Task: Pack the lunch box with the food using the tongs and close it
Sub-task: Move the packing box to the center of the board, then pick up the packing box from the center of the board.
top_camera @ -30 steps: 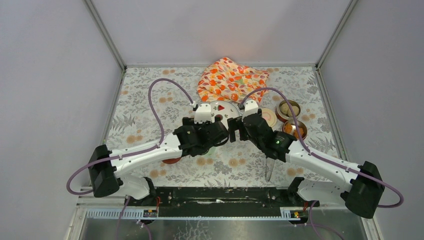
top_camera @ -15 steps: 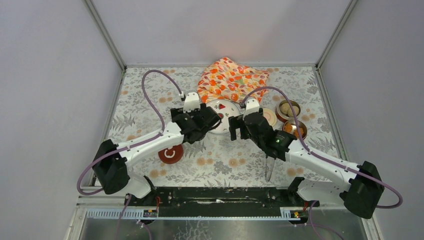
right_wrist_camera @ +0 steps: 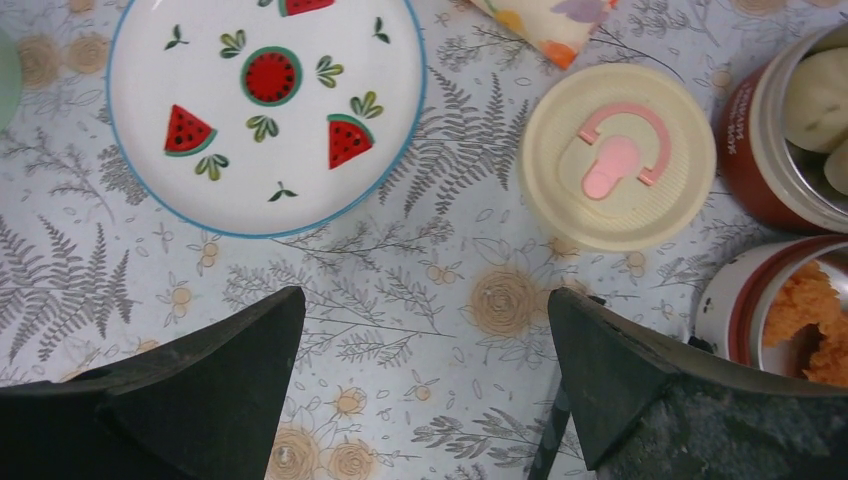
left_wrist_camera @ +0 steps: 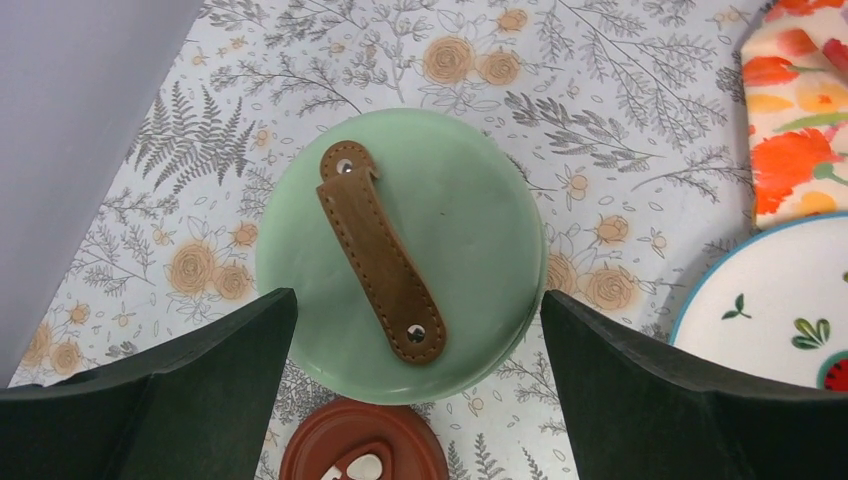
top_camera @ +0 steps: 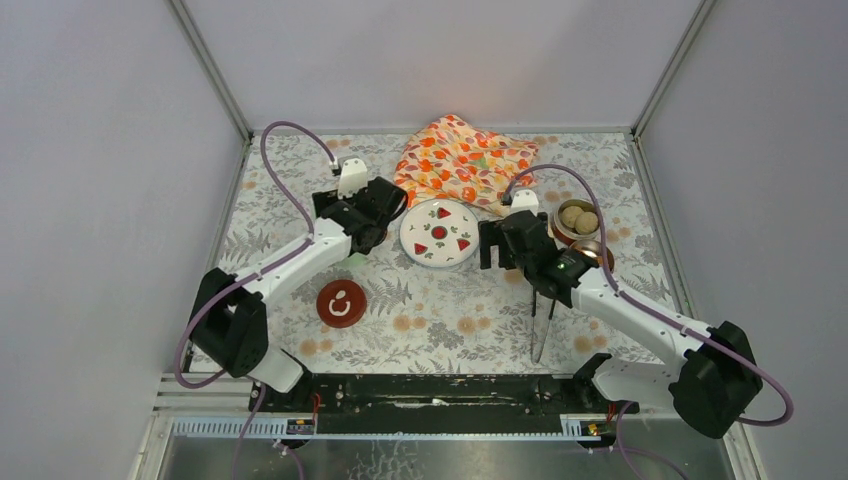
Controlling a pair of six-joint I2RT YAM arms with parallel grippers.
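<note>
the tongs [top_camera: 539,348] lie nearest the arm bases, well right of the dark red lid [top_camera: 341,303]. the left gripper [left_wrist_camera: 415,297] hangs wide open over the lidded mint-green pot [left_wrist_camera: 470,215]. the right gripper [right_wrist_camera: 425,300], equally wide and empty, hovers near the cream lid [right_wrist_camera: 617,155], beside one bowl [right_wrist_camera: 728,300] of orange chunks [right_wrist_camera: 810,310] and another bowl [right_wrist_camera: 748,150] of pale balls [right_wrist_camera: 818,95].

A table [top_camera: 440,330] fills the floor of the enclosure, covered in a pale sheet printed with grey ferns and tan roses. Plain grey-lilac walls rise from its left [top_camera: 90,200], far [top_camera: 440,60] and right [top_camera: 760,180] edges. Slim metal posts [top_camera: 212,70] stand at its far corners. A black rail [top_camera: 440,390] runs along its near edge.
</note>
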